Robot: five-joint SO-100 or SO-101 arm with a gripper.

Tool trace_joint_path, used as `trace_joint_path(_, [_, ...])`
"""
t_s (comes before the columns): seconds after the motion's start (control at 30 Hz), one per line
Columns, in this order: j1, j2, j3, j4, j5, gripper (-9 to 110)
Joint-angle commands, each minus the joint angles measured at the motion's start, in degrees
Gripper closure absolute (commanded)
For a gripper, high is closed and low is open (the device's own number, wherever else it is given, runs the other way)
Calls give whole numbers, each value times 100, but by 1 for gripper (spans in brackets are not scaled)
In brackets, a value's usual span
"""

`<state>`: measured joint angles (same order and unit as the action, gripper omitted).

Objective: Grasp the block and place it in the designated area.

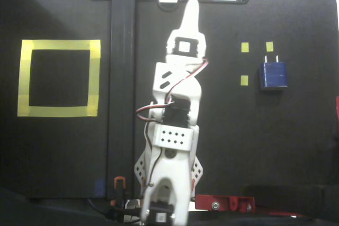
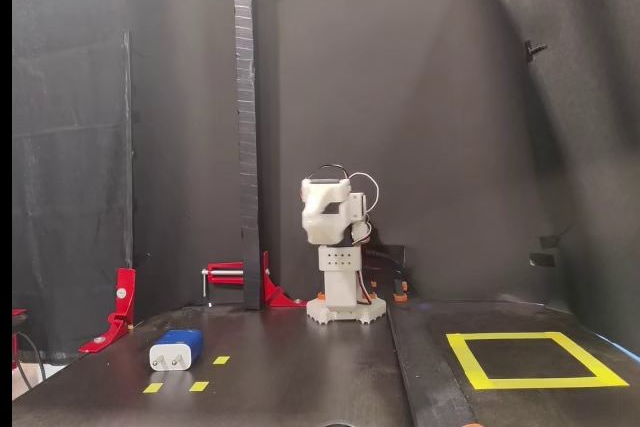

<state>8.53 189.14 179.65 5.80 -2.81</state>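
The dark-blue block [image 1: 273, 74] lies flat on the black table at the right of a fixed view from above, its two pale prongs pointing to the front camera. In a fixed view from the front, the block [image 2: 177, 349] sits at the near left. The designated area [image 1: 59, 78] is a wide yellow tape frame at the left from above, and the designated area [image 2: 535, 359] is at the right from the front. My gripper [image 1: 190, 10] tapers to a single point, shut and holding nothing, well to the left of the block. The white arm [image 2: 334, 247] stands at the table's middle.
A tall black post [image 1: 122, 78] rises on the other side of the arm from the yellow frame. Three small yellow tape squares [image 1: 244, 47] lie just left of the block. Red clamps [image 2: 120, 307] are fixed at the table's edges, one [image 1: 222, 203] beside the arm's base.
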Motion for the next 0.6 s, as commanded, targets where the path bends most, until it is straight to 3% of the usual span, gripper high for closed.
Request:
trace_joint_path(0.0, [475, -26, 44, 88, -53, 102])
trace_joint_path(0.57, [3199, 79, 35, 299, -79, 102])
